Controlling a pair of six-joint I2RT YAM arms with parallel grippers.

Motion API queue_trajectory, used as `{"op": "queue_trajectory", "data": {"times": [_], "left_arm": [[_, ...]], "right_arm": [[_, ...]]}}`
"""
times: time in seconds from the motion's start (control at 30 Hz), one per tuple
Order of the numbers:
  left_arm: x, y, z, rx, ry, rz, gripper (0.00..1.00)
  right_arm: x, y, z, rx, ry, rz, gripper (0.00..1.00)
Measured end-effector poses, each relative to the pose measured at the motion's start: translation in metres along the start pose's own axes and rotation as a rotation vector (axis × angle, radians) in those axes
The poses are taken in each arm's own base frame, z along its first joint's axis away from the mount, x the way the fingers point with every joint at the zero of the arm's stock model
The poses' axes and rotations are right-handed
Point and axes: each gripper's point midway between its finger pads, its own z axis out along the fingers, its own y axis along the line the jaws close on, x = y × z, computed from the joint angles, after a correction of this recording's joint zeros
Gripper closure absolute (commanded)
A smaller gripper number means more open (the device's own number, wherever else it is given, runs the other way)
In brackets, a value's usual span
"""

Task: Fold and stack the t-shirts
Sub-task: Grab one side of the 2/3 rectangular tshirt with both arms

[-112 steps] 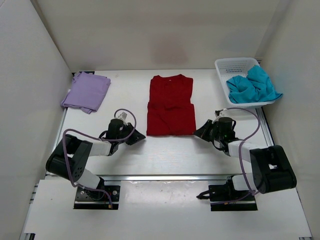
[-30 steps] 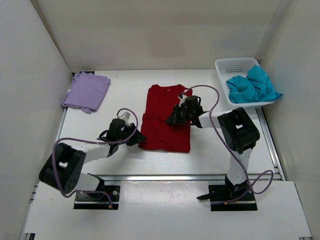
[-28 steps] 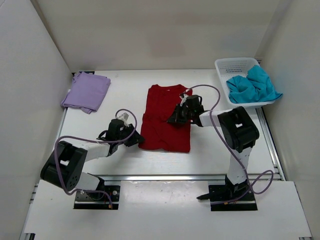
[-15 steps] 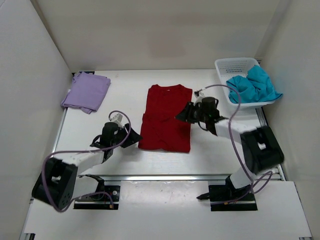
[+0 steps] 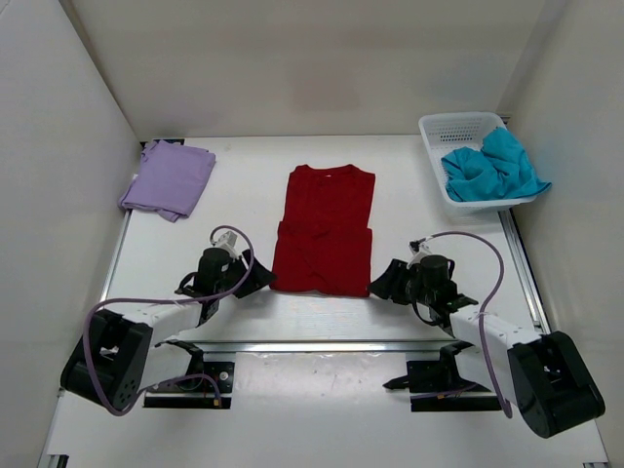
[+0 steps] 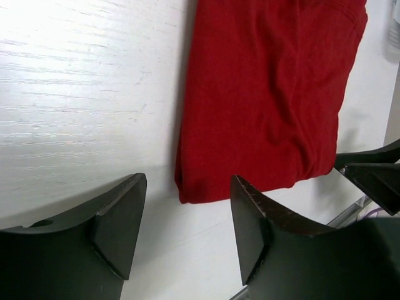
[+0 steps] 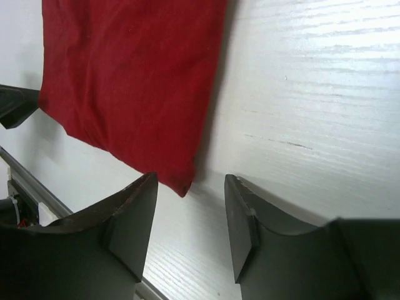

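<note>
The deep red t-shirt (image 5: 325, 230) lies folded lengthwise in the middle of the table, collar at the far end. My left gripper (image 5: 252, 281) stands open just left of its near-left corner (image 6: 194, 194), nothing between the fingers. Open as well, my right gripper (image 5: 383, 284) sits off the shirt's near-right corner (image 7: 182, 186), which lies just ahead of its empty jaws. A folded lavender t-shirt (image 5: 169, 179) rests at the far left. The teal t-shirt (image 5: 492, 168) is bunched in the white basket (image 5: 450, 127).
The basket stands at the far right corner, against the right wall. White walls close the table on three sides. A metal rail (image 5: 331, 344) runs along the near edge in front of both arm bases.
Both grippers have let go of the red shirt and opened. The right arm pulled back from over the shirt to its near-right corner; the left drew slightly nearer the front edge.
</note>
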Motion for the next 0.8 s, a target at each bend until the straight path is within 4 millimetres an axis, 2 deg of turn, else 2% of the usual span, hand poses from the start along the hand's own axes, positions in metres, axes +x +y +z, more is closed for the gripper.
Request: {"op": "queue_trajectory", "data": {"times": [0.07,0.13,0.43,0.53,0.63,0.73,0.8], "left_arm": [[0.002,-0.002,0.002,0.005,0.004,-0.001,0.44],[0.007,-0.002,0.004,0.000,0.020,-0.005,0.50],[0.016,-0.006,0.008,0.009,0.045,0.009,0.50],[0.017,-0.008,0.009,0.008,0.048,0.013,0.54],[0.019,-0.008,0.013,0.002,0.059,0.006,0.77],[0.022,-0.005,0.015,-0.012,0.072,-0.005,0.94],[0.021,-0.005,0.014,-0.021,0.075,0.004,1.00]], "right_arm": [[0.000,0.002,0.002,-0.006,-0.001,0.006,0.57],[0.002,0.004,0.004,-0.015,0.008,0.005,0.65],[0.013,0.012,0.008,-0.041,0.051,0.029,0.65],[0.014,0.011,0.008,-0.036,0.056,0.030,0.82],[0.017,0.006,0.011,-0.021,0.083,0.055,0.99],[0.015,0.006,0.013,-0.017,0.090,0.056,0.99],[0.015,0.007,0.011,-0.016,0.094,0.044,1.00]]}}
